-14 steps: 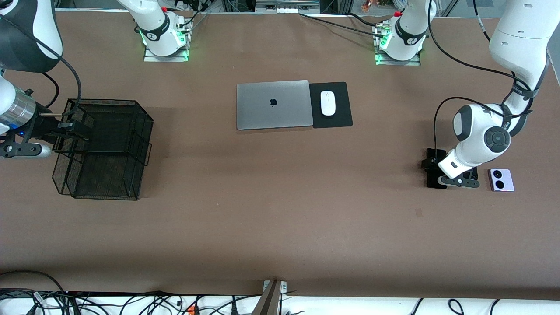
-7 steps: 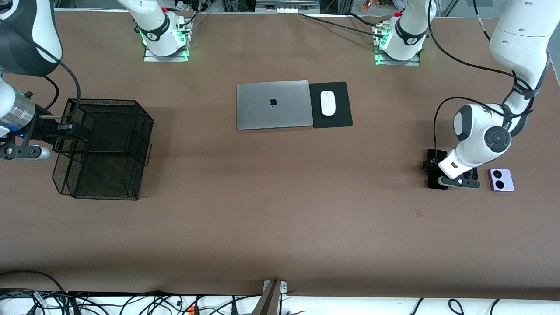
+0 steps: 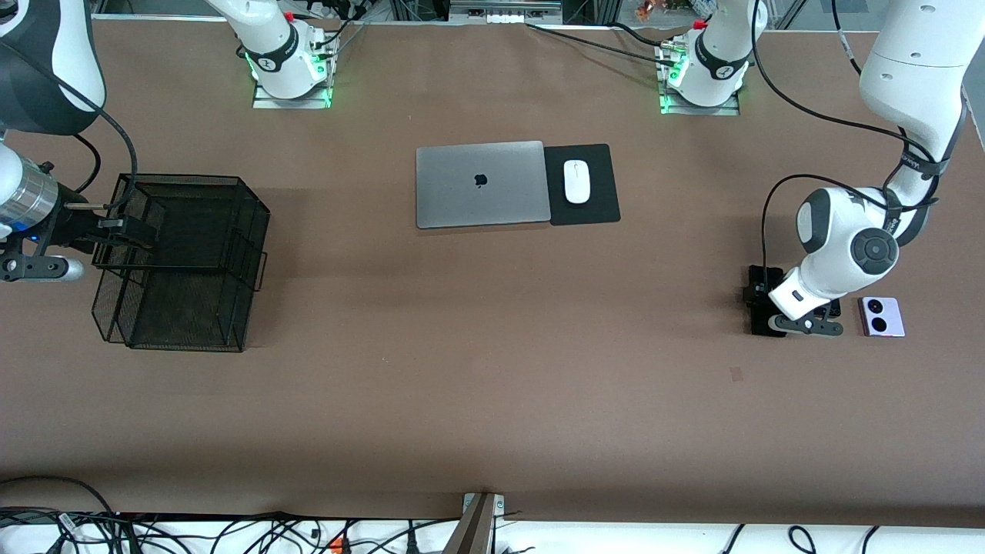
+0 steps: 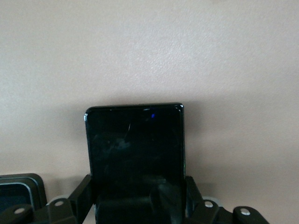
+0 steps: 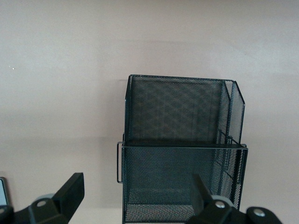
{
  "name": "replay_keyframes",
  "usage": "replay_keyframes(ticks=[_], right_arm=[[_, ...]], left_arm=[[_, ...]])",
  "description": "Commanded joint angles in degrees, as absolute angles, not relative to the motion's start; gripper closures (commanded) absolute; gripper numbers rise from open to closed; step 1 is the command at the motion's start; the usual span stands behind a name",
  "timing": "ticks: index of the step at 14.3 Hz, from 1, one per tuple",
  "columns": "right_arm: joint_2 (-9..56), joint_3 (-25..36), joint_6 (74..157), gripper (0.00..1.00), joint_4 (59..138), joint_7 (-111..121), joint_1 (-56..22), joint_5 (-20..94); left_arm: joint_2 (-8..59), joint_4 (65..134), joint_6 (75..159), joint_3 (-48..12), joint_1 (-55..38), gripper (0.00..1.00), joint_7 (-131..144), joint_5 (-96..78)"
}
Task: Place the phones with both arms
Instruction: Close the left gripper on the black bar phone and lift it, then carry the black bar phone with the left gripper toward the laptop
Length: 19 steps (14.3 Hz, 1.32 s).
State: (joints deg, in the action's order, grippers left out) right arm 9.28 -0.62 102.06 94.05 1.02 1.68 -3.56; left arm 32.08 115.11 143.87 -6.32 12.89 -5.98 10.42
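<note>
My left gripper [image 3: 769, 312] is down at the left arm's end of the table, shut on the long black phone [image 4: 135, 140], which lies flat on the table; its fingers [image 4: 83, 189] press the phone's two long edges. The small black flip phone [image 3: 832, 309] lies beside it, mostly under the wrist, and shows in the left wrist view [image 4: 16, 193]. The lavender-white phone [image 3: 881, 316] with two black circles lies beside that, nearer the table's end. My right gripper [image 3: 123, 228] is open and empty high above the black mesh basket [image 3: 185, 181].
The basket [image 5: 182, 79] stands at the right arm's end of the table; I cannot tell what lies in it. A closed grey laptop [image 3: 481, 183] and a white mouse [image 3: 576, 181] on a black pad [image 3: 600, 204] sit mid-table, nearer the arm bases.
My left gripper has closed on the long black phone. My right gripper has hardly moved.
</note>
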Motion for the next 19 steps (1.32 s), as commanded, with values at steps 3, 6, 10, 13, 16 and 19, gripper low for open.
replay_keyframes(ticks=[3, 6, 10, 13, 16, 19], right_arm=[[9.6, -0.9, 101.4, 0.00, 93.1, 1.7, 2.3, -2.5], [9.8, -0.9, 101.3, 0.00, 93.1, 1.7, 2.3, -2.5], [9.8, -0.9, 101.3, 0.00, 93.3, 1.8, 2.2, -2.5], [9.9, -0.9, 101.8, 0.00, 93.3, 1.8, 2.2, -2.6], [9.8, -0.9, 102.1, 0.00, 93.0, 1.7, 2.2, -2.7], [9.8, -0.9, 102.5, 0.00, 93.0, 1.6, 2.3, -2.7]], left_arm=[[32.4, 103.9, 129.8, -6.5, 8.7, 0.67, -0.8, 11.4], [32.7, 97.7, 122.6, -6.5, 3.9, 0.67, 6.5, 11.3], [33.5, 96.2, 121.8, -6.5, -2.4, 0.71, 15.9, 10.6], [36.1, 93.2, 121.9, -6.6, -9.0, 0.71, 24.4, 10.5], [39.8, 88.5, 121.9, -6.5, -16.2, 0.71, 28.6, 7.2], [42.4, 85.3, 121.9, -6.5, -21.2, 0.71, 34.3, 6.2]])
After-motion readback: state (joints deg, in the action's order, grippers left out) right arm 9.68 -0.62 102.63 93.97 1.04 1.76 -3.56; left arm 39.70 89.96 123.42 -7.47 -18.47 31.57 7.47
